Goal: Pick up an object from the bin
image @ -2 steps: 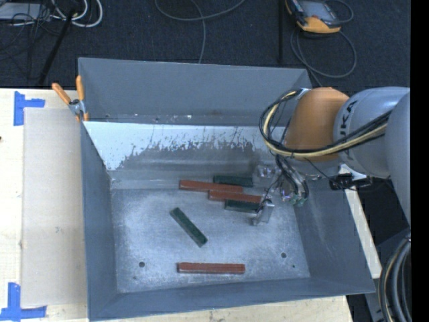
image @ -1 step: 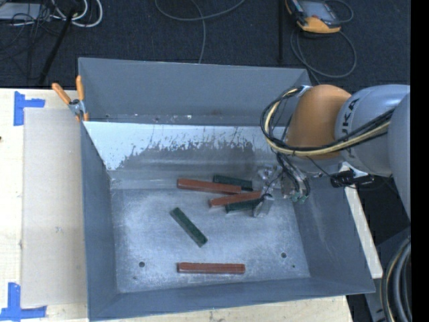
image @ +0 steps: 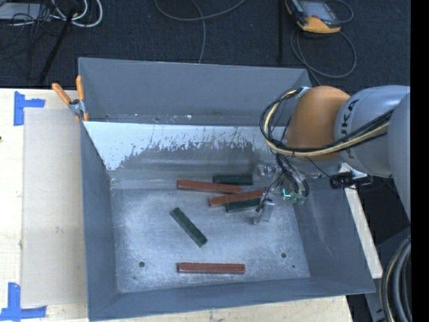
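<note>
Grey metal bin [image: 194,96] with sloped walls, floor speckled white. The arm comes in over the right rim. Its orange rounded wrist cover [image: 320,118] and looped cables [image: 281,129] hide the back part of the right wall. Gripper [image: 263,210] is down low near the right wall, tip at the right ends of a small cluster: a short reddish-brown flat bar [image: 231,198] and, just in front of it, a short dark green flat bar [image: 238,207], both lying flat and slightly angled. The tip seems to meet their ends; which one, cannot tell. Whether the gripper is wide, narrow or holding anything cannot be told; wrist hardware and shadow mask it. Behind these lie a longer reddish-brown bar [image: 206,186] and another dark green bar [image: 233,178], its right end hard to make out. Well apart from the cluster, a lone dark green bar [image: 188,226] lies diagonally mid-floor, and a reddish-brown bar [image: 210,268] lies parallel to the front edge.
</note>
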